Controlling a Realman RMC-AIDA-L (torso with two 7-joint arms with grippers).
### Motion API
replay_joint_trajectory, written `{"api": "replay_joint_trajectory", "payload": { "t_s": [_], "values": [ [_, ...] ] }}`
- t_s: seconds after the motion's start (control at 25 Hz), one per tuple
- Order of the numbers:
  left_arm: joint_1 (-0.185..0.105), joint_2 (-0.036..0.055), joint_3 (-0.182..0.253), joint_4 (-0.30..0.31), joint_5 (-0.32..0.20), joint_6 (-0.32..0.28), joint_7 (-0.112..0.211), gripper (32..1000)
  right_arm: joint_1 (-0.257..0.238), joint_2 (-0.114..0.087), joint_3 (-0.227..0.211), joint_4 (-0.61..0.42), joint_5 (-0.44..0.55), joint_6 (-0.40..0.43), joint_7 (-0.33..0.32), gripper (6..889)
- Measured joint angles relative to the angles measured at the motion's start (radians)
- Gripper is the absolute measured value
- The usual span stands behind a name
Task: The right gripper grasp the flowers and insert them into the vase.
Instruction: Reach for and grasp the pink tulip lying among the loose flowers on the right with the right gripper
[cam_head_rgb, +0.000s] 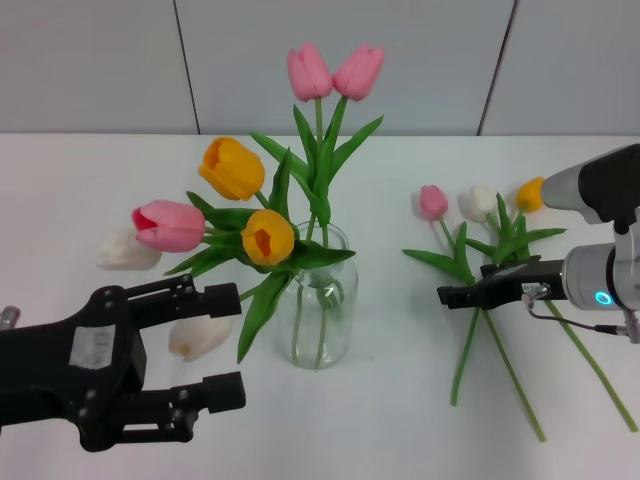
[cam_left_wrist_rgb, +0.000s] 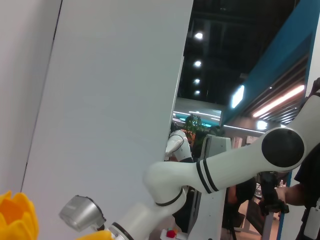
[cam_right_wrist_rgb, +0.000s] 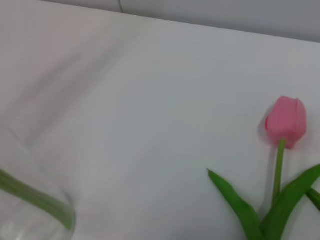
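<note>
The small pink-budded tulip (cam_head_rgb: 433, 202) lies flat on the white table to the right of the vase, its thin stem (cam_head_rgb: 466, 340) running toward me; its bud (cam_right_wrist_rgb: 286, 121) and leaves also show in the right wrist view. My right gripper (cam_head_rgb: 446, 295) hovers across that stem, pointing toward the vase. The clear glass vase (cam_head_rgb: 322, 320) stands in the middle and holds several tulips; its edge (cam_right_wrist_rgb: 30, 212) shows in the right wrist view. My left gripper (cam_head_rgb: 238, 345) stands open at the near left, holding nothing.
A white tulip (cam_head_rgb: 482, 203) and an orange tulip (cam_head_rgb: 531, 194) lie beside the pink one, stems crossing. Two white tulips in the vase lean out to its left. An orange bloom (cam_left_wrist_rgb: 16, 220) fills a corner of the left wrist view.
</note>
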Motion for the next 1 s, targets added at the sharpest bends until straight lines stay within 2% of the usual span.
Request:
{"api": "replay_joint_trajectory", "payload": {
  "t_s": [0.36,0.6,1.0],
  "values": [
    [-0.025,-0.0003,0.0,-0.038,0.002,0.0,0.001,831,-0.003,0.006,0.0,0.021,0.009,0.052,-0.016,859],
    [-0.025,-0.0002,0.0,-0.038,0.004,0.0,0.001,831,0.006,0.008,0.001,0.052,0.048,0.07,-0.061,859],
    [-0.023,-0.0003,0.0,-0.039,0.006,0.0,0.0,831,0.006,0.008,0.002,0.053,0.05,0.064,-0.064,858]
  ]
}}
